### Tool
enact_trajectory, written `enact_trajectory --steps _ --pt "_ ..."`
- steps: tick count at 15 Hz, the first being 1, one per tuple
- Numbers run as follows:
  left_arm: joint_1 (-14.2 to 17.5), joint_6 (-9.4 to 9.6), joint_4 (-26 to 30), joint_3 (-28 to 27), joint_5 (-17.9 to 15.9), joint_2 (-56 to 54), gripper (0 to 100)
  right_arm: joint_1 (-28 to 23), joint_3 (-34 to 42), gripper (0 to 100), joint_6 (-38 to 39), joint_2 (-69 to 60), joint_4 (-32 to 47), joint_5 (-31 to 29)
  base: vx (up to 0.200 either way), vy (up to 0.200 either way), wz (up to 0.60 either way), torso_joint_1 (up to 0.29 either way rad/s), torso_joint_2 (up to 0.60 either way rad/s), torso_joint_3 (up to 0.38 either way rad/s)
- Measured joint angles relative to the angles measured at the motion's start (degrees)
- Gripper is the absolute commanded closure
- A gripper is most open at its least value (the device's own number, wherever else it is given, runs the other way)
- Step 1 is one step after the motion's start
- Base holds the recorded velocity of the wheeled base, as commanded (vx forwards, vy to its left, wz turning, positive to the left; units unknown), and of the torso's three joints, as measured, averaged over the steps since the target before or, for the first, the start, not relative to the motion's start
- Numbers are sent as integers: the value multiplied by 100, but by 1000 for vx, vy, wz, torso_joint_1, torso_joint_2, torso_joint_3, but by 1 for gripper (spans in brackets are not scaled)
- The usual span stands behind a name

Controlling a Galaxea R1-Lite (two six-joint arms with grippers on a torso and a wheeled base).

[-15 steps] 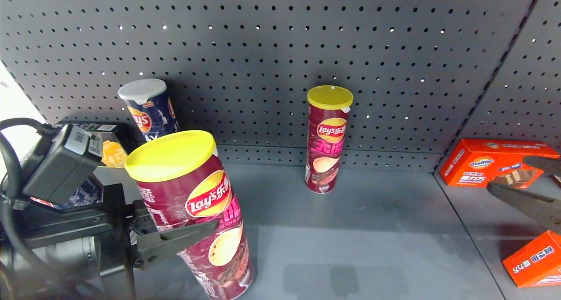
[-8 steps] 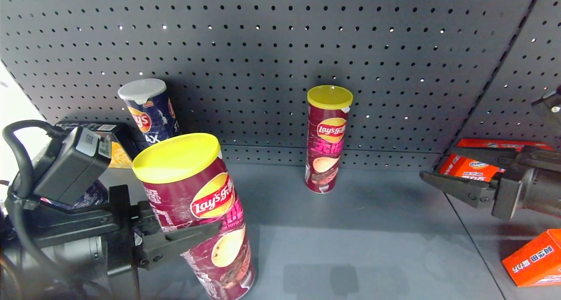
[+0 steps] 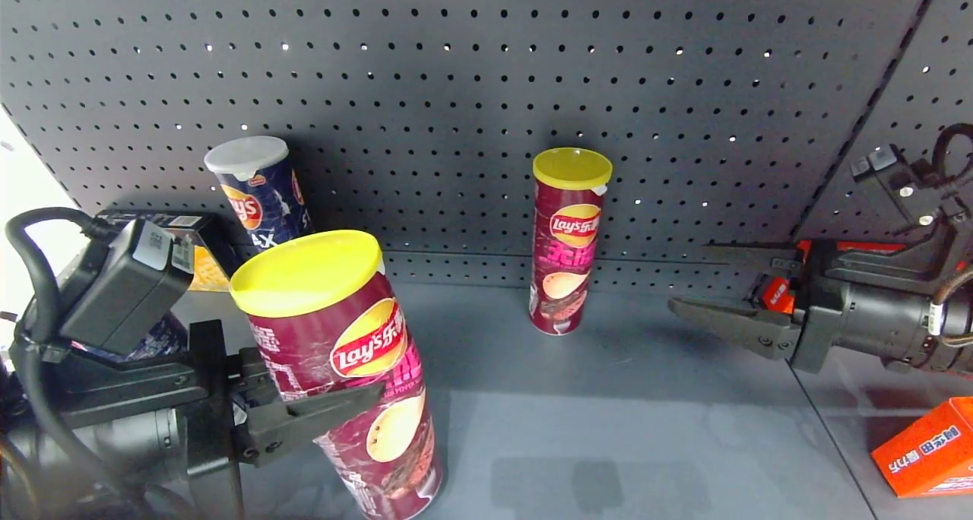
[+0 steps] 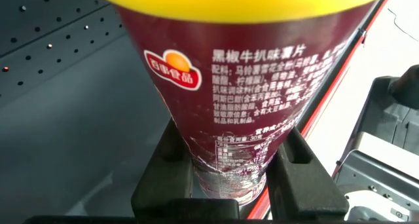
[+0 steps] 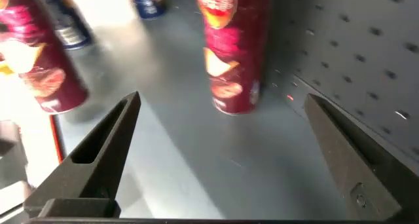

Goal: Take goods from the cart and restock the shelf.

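Note:
My left gripper [image 3: 323, 402] is shut on a maroon chip can with a yellow lid [image 3: 342, 360], held tilted at the shelf's front left; its fingers clasp the can's lower body [image 4: 229, 119]. A second maroon can [image 3: 566, 246] stands upright at the back middle against the pegboard. At the right my right gripper [image 3: 690, 278] is open, lying level with its fingers pointing toward that can from a short distance. In the right wrist view the standing can [image 5: 232, 47] is beyond the spread fingers of the right gripper [image 5: 222, 99], with nothing between them.
A blue chip can with a white lid [image 3: 258, 193] stands at the back left beside a dark snack box [image 3: 194, 258]. An orange box [image 3: 923, 448] lies at the front right, another orange box [image 3: 774, 293] sits behind my right gripper. The grey shelf floor [image 3: 608, 429] has open room in the middle.
My right gripper has swung in from the right edge and advanced left toward the standing maroon can. The left gripper and its can shifted slightly right early on, then held still.

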Motion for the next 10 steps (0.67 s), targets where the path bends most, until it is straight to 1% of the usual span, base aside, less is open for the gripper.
enact_trajectory --steps 4,8,10 --pt "0 0 0 1 0 0 100 4 -79 0 -21 251 -224 367 0 0 0 0 0 0" --pt "0 0 0 15 0 0 100 96 -394 0 -29 544 -266 433 0 0 0 0 0 0" --pt "0 0 6 28 -2 0 100 144 -549 0 -265 736 -329 501 0 0 0 0 0 0"
